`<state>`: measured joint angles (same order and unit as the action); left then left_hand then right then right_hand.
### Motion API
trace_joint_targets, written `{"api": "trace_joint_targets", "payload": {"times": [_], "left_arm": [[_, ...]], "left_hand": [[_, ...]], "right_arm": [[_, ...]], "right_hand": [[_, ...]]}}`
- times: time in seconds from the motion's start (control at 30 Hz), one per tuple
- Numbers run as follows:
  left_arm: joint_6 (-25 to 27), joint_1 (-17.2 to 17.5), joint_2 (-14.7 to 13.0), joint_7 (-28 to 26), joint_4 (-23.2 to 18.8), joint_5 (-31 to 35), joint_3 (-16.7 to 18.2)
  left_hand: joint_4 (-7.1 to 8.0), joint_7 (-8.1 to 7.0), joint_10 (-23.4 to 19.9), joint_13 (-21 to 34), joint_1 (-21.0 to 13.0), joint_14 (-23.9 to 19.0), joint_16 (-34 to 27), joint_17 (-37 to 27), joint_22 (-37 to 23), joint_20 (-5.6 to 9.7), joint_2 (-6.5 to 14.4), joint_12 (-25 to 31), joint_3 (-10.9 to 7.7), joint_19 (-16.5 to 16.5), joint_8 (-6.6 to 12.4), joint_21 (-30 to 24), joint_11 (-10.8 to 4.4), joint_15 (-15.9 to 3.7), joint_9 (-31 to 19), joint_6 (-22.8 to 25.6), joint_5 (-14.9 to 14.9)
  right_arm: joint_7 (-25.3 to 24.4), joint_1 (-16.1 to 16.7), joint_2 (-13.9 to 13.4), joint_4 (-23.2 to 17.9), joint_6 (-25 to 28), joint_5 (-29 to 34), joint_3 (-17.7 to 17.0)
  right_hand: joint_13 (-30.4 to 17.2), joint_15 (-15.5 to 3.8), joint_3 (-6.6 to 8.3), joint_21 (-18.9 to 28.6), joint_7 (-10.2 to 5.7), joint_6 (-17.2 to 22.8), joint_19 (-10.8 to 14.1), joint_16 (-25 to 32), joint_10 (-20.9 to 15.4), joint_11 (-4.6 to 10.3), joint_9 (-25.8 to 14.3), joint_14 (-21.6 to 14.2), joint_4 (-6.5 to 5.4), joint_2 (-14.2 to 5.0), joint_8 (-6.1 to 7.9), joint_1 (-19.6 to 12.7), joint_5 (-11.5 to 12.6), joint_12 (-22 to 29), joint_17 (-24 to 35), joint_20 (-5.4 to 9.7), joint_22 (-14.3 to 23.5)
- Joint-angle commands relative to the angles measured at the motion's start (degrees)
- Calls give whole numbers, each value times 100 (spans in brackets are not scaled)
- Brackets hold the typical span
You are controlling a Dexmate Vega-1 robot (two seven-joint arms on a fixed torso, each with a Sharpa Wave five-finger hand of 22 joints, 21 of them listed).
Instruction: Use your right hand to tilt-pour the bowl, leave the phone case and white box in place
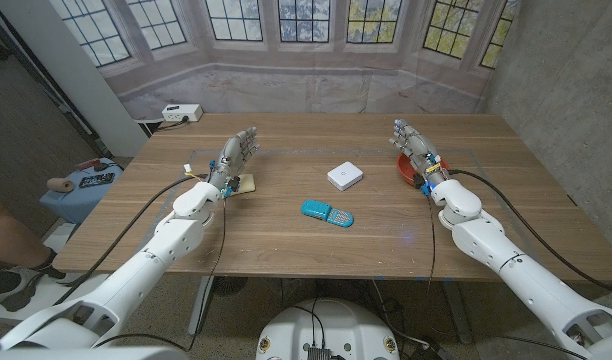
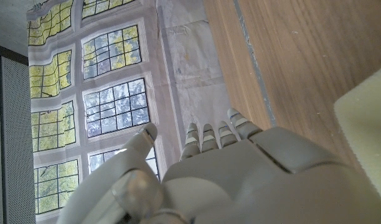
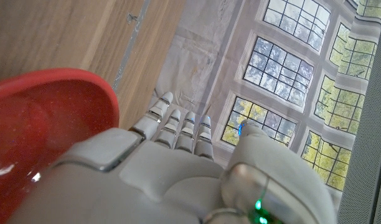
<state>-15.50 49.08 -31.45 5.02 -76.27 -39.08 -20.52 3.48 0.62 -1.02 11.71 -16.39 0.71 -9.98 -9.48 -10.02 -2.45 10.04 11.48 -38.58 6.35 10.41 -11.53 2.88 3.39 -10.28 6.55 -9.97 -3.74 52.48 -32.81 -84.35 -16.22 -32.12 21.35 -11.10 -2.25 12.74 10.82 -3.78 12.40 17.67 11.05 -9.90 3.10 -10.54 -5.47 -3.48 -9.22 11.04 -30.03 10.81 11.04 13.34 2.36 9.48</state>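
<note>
Head view has the right hand (image 1: 414, 146) standing just beside the shallow red plastic bowl (image 1: 405, 167), fingers (image 1: 401, 129) straight, close together, holding nothing. Biggest risk, probably: a sloppy grab skids the bowl across the wooden counter (image 1: 286, 240) toward the small white square box (image 1: 345, 177) and teal phone case (image 1: 327, 213).

The right robot hand (image 1: 414, 146) hides most of the red bowl (image 1: 403, 167).

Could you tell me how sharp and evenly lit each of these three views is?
Head view: soft, even light, table sharp, edges bowed by the wide lens. Left wrist view: left hand close and slightly soft, window backdrop bright. Right wrist view: red bowl blurred with small glare spots, right hand soft.
</note>
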Motion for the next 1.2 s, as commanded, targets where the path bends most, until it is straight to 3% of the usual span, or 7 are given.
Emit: {"api": "trace_joint_targets", "payload": {"times": [0.03, 0.37, 0.97, 1.2], "left_arm": [[5, 53, -73, 33, -95, -38, 42], [-39, 83, -105, 81, -131, -56, 66], [-115, 170, -158, 128, -222, -65, 96], [-130, 229, -177, 116, -276, -77, 112]], "left_hand": [[-57, -10, -11, -4, -82, 16, -25, -9, -17, -1, -2, 28, -18, 50, 32, -20, 52, 59, -12, 41, -39], [-82, -1, -13, -17, -97, 17, -23, -11, -16, -4, 5, 27, -17, 50, 29, -18, 57, 74, -13, 41, -40], [-122, 14, -29, -36, -117, 15, -24, -15, -16, -5, 7, 31, -2, 52, 30, -14, 71, 84, -13, 59, -41], [-133, 16, -32, -42, -121, 20, -23, -16, -16, -11, 9, 32, 5, 51, 30, -12, 74, 89, -13, 64, -41]], "right_arm": [[-234, 163, -364, -530, 454, 167, -84], [-315, 284, -660, -846, 746, 208, -199], [-540, 555, -1216, -1448, 1332, 233, -524], [-606, 626, -1356, -1585, 1552, 216, -607]], "right_hand": [[-16, -194, 30, 32, 53, 41, 45, 17, -85, -3, -20, -68, 45, 1, 28, -84, 31, 34, 1, 286, 27], [-16, -204, 54, 60, 91, 122, 134, 50, -182, -24, -20, -130, 113, 10, 53, -115, 15, 65, -28, 312, 27], [-17, -214, 127, 119, 204, 364, 395, 144, -442, -141, -21, -366, 352, 32, 108, -260, -24, 127, -93, 341, 27], [-21, -157, 168, 162, 272, 537, 606, 214, -620, -234, -23, -560, 485, 30, 137, -330, -43, 160, -109, 277, 29]]}}
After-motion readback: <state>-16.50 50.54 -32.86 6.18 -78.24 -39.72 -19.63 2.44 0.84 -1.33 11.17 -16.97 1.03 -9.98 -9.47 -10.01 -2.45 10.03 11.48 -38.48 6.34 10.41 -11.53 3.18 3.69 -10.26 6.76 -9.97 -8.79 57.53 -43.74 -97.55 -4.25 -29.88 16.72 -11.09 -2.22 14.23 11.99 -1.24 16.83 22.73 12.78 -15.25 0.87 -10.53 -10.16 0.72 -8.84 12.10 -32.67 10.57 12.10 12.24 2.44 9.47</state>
